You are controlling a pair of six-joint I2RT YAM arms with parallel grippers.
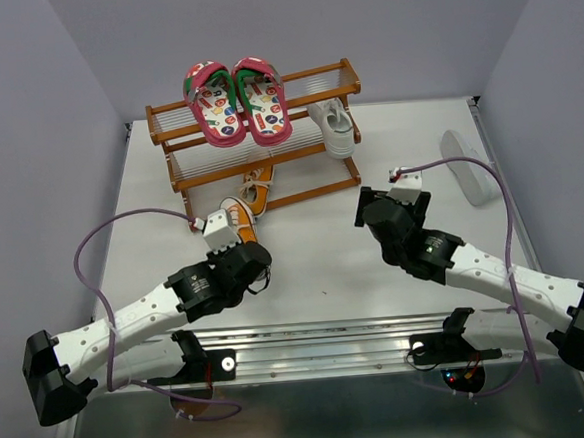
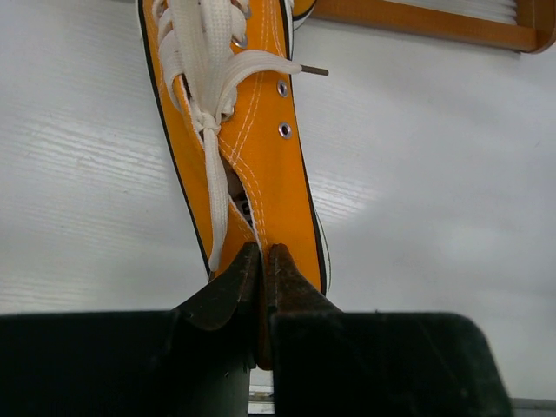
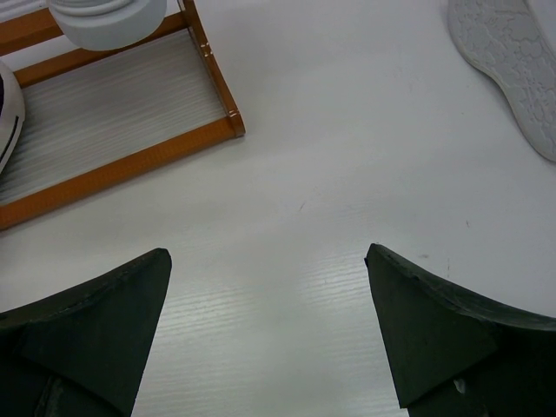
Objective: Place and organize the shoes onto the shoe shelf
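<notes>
You have a white table [image 1: 315, 267] with the shoe shelf [image 1: 314, 78] standing at its far centre. Its top tier carries the pink pair [image 1: 236, 103], side by side; a white sneaker [image 1: 334, 126] sits at the right end (lower tier), an orange sneaker [image 1: 257, 184] mid-shelf. Above the table near the shelf, your left gripper holds the other orange sneaker [image 1: 239, 215]; far right, the second white sneaker [image 1: 466, 167], on its side.

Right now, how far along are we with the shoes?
Done: pink pair on the shelf's top tier, one white sneaker at its right end, one orange sneaker on the lower tier. In hand: left hand pinches the second orange sneaker. Left: the other white sneaker on the table.
</notes>
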